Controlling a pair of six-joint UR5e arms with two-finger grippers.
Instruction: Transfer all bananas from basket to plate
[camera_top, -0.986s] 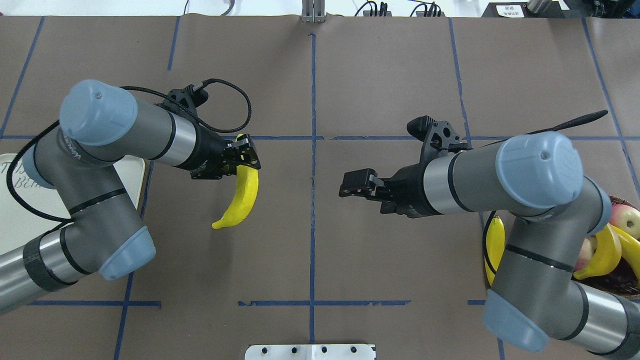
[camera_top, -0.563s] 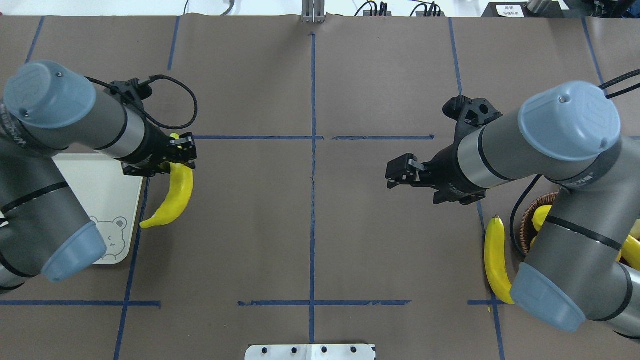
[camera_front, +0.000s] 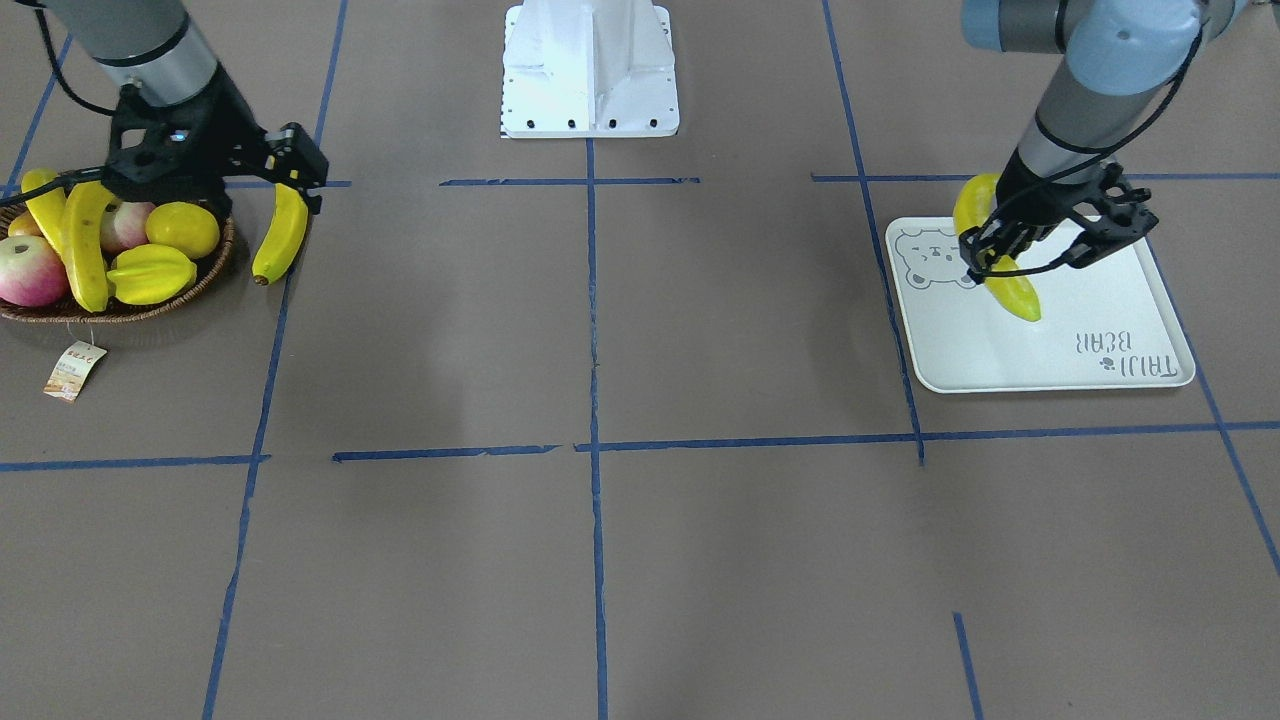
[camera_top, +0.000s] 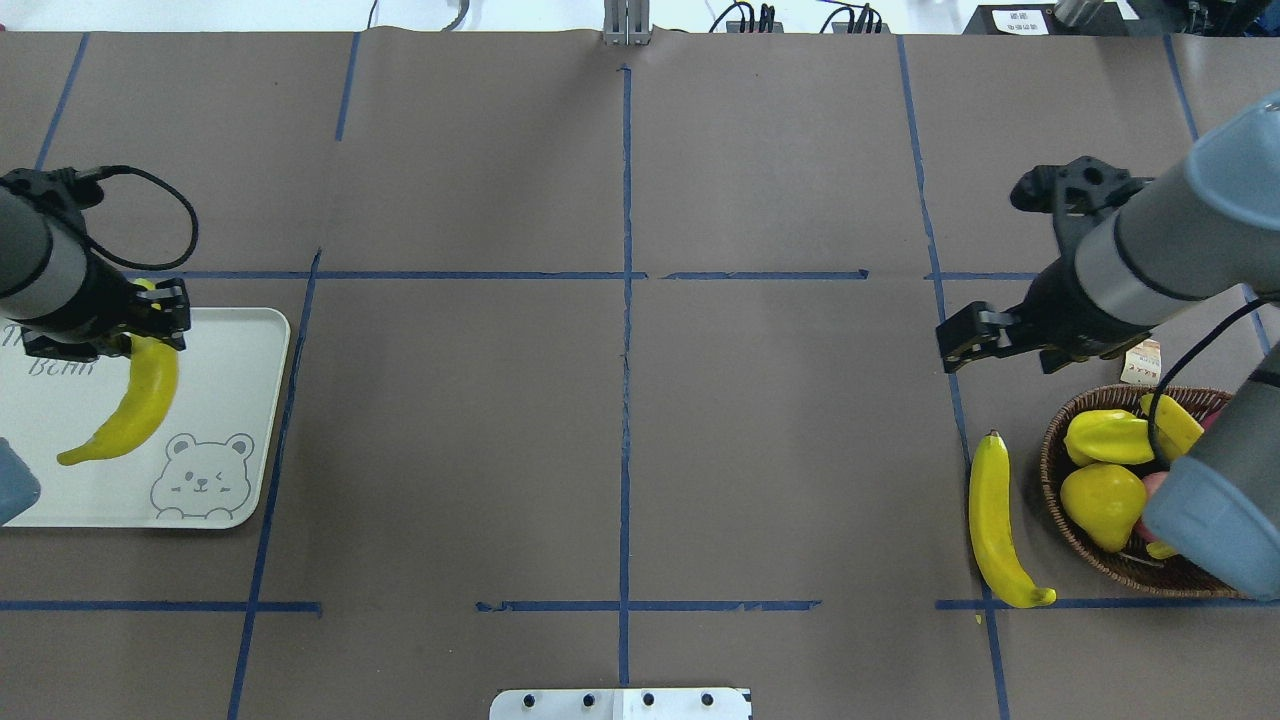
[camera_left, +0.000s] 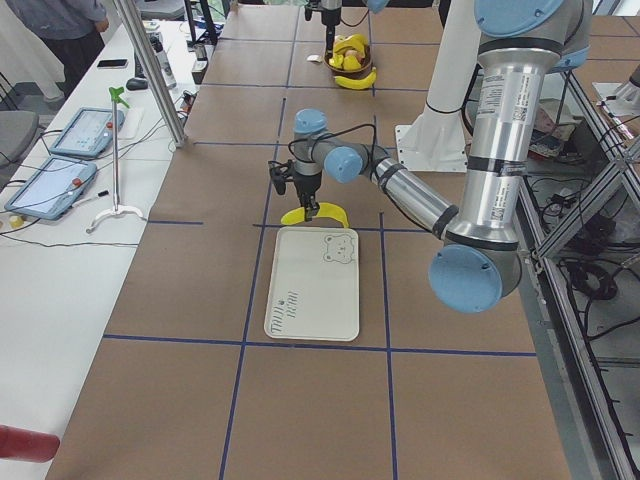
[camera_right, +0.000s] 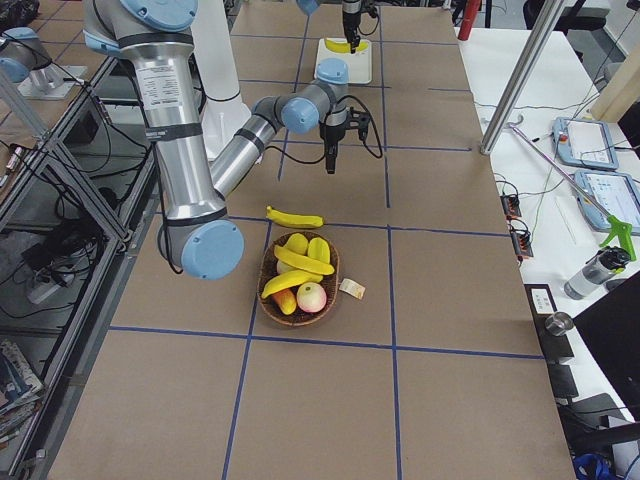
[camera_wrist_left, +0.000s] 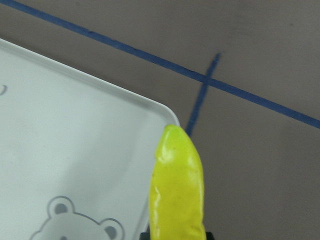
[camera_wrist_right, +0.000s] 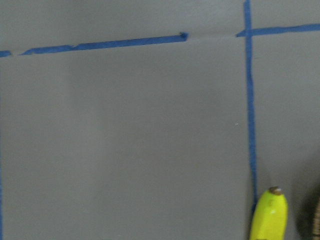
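My left gripper (camera_top: 160, 312) is shut on the middle of a yellow banana (camera_top: 130, 400), which hangs over the pale bear-print plate (camera_top: 235, 400). The front view shows the same gripper (camera_front: 1000, 250), banana (camera_front: 1012, 292) and plate (camera_front: 1100, 310). I cannot tell if the banana's tip touches the plate. My right gripper (camera_top: 952, 342) is open and empty, above the table just beyond a second banana (camera_top: 995, 520). That banana lies on the table beside the wicker basket (camera_top: 1048, 455). Two more bananas (camera_front: 82, 240) lie in the basket (camera_front: 120, 312).
The basket also holds a star fruit (camera_top: 1100, 437), a lemon (camera_top: 1100, 500) and apples (camera_front: 30, 272). A paper tag (camera_front: 75, 368) hangs from its rim. The white robot base (camera_front: 590, 70) stands at the table's edge. Blue tape lines cross the brown table.
My left arm has carried the banana leftward from near the table's middle to over the plate. My right arm has drawn back rightward toward the basket, empty.
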